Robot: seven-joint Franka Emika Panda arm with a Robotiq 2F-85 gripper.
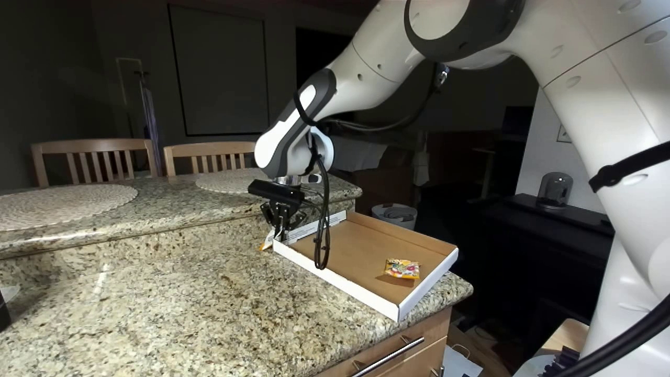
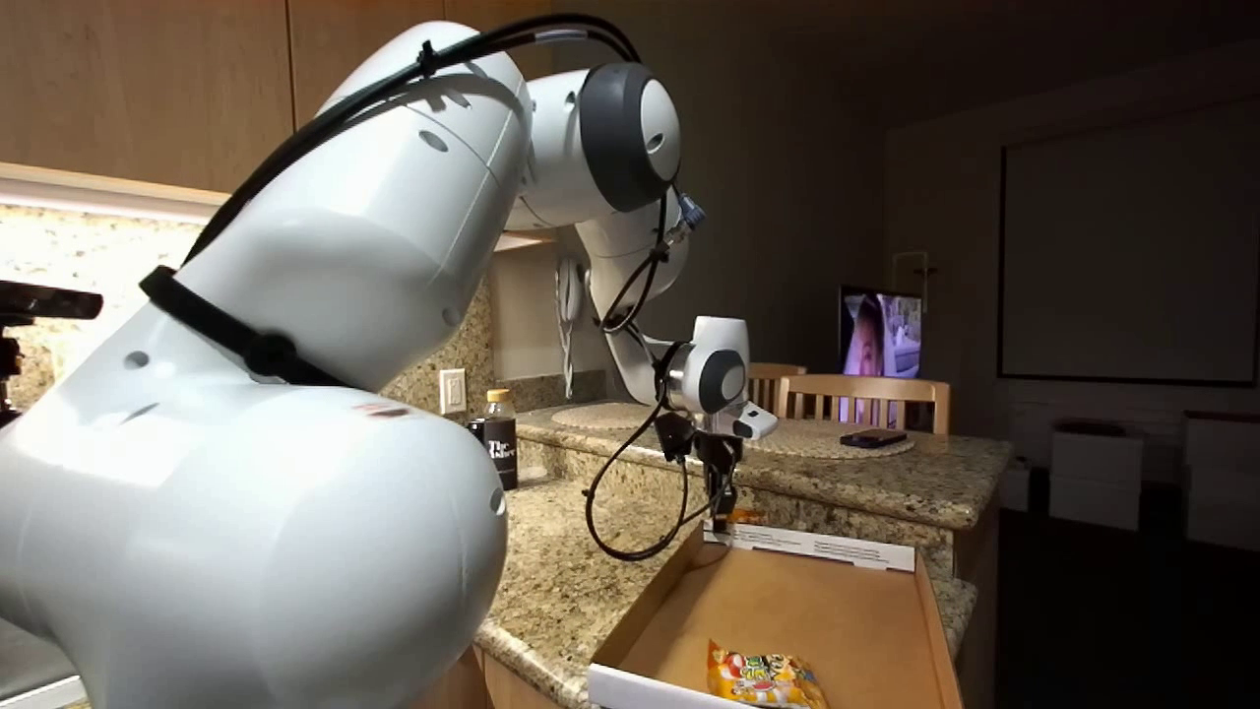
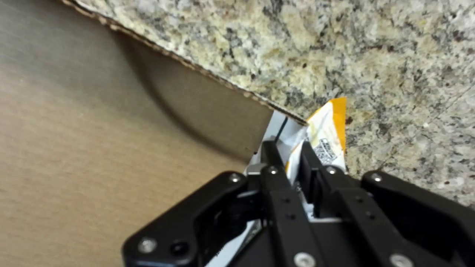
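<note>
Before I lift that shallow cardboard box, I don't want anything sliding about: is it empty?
Not empty: the shallow cardboard box has a yellow printed snack packet lying inside, as both exterior views show.

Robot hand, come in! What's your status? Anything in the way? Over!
Hand pinches packet. Packet at corner of box. Box edge close, might snag.

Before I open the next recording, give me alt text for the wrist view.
A black gripper pinches a white-and-orange packet at the corner of a cardboard box. Speckled stone countertop lies outside the box.
</note>
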